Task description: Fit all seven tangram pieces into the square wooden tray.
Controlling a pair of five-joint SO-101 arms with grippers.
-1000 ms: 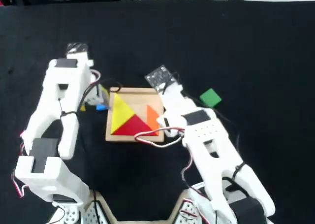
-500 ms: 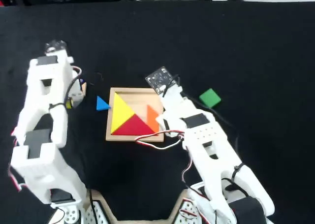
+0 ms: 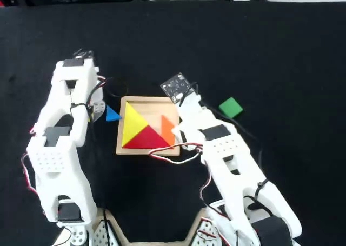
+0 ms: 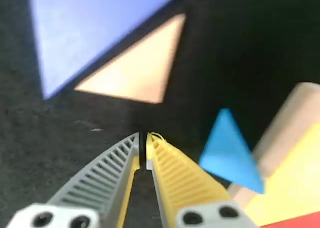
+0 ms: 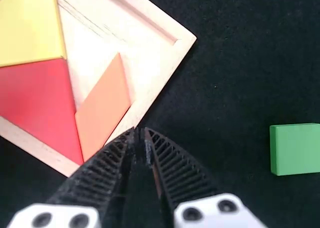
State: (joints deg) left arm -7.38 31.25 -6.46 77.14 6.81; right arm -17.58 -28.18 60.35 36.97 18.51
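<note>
The square wooden tray (image 3: 147, 149) holds a yellow triangle (image 3: 133, 124), a red triangle (image 3: 148, 140) and an orange parallelogram (image 3: 167, 129). A small blue triangle (image 3: 112, 114) lies on the cloth just left of the tray. My left gripper (image 4: 145, 136) is shut and empty, its tip on the cloth between the blue triangle (image 4: 229, 149), a purple triangle (image 4: 85, 27) and a tan triangle (image 4: 135, 72). My right gripper (image 5: 139, 133) is shut and empty at the tray's right edge beside the orange parallelogram (image 5: 102, 110). A green square (image 3: 231, 107) lies right of the tray.
Everything rests on a black cloth (image 3: 270, 51). The left arm (image 3: 67, 121) stands over the pieces left of the tray, and the right arm (image 3: 227, 154) covers the tray's right rim. Open cloth stretches behind the tray and to the far right.
The left arm swung out to the left, uncovering the blue triangle, and has now come back beside it. The right arm and the pieces in the tray have not moved.
</note>
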